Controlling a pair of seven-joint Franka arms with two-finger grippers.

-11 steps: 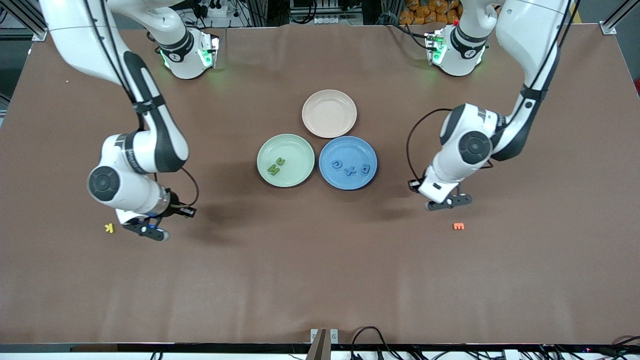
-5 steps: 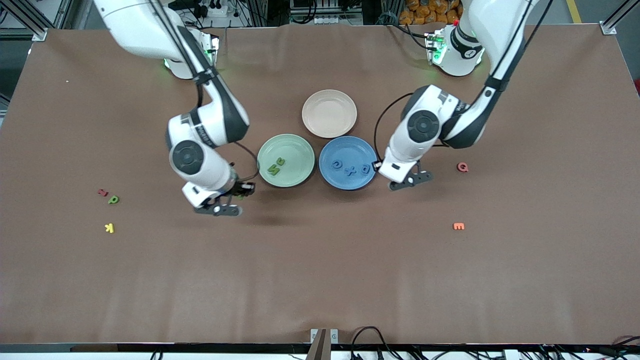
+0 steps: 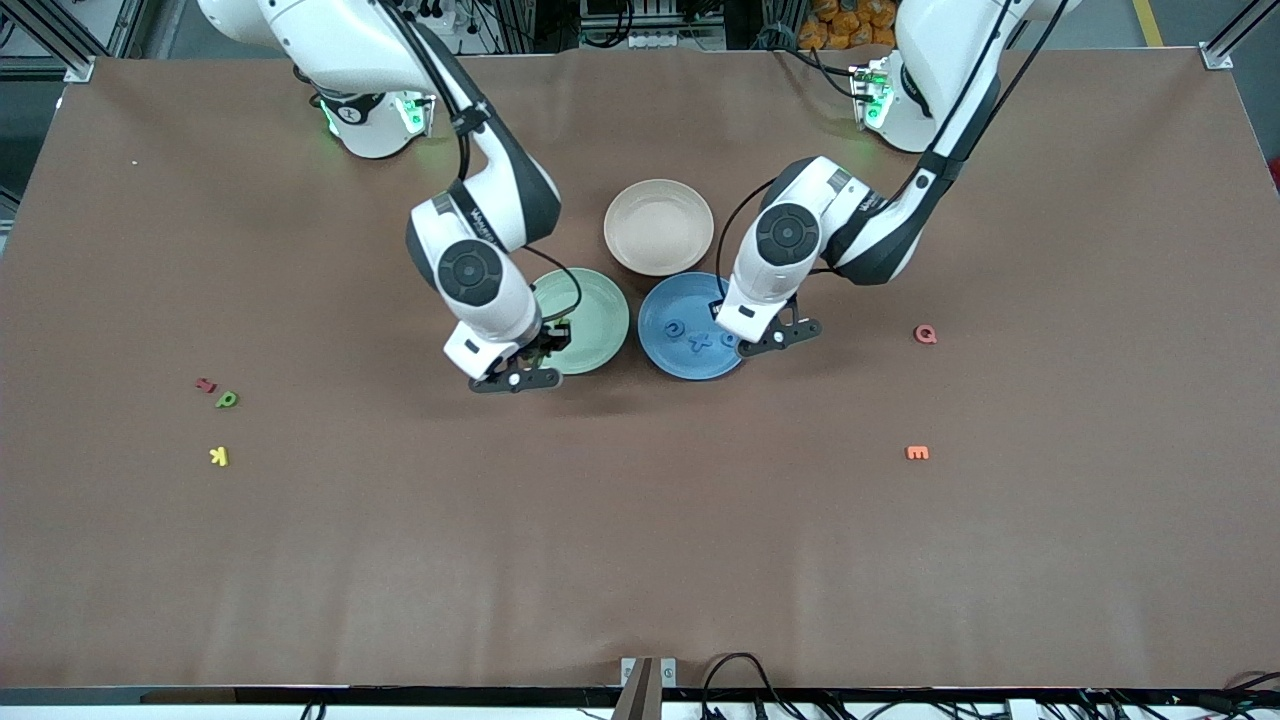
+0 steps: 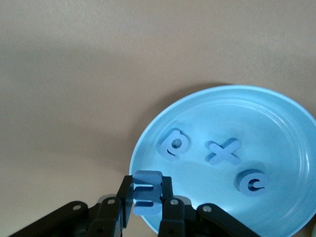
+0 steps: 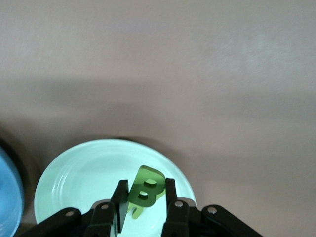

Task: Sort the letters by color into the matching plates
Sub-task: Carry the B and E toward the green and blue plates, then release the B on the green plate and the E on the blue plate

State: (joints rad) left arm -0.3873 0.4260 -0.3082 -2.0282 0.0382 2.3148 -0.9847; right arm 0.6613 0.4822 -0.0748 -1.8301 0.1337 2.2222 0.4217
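A brown matte cover with faint creases spreads over the whole bench [image 3: 640,560], lit evenly from above so that only soft shadows fall on it. Aluminium frame posts [image 3: 1225,45] stand at the 1 o'clock and 11 o'clock corners. Along the 12 o'clock edge lie dark cables and power strips [image 3: 655,38], with a heap of orange items [image 3: 850,22] beside them. At 6 o'clock a small metal bracket [image 3: 648,672] sits on the edge among black cables [image 3: 740,690].

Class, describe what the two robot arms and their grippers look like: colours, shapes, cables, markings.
Both arms are glossy white with black joint bands, round grey joint caps and thin black cables. Green lights glow at their bases. The left gripper and right gripper are black with slim jaws.
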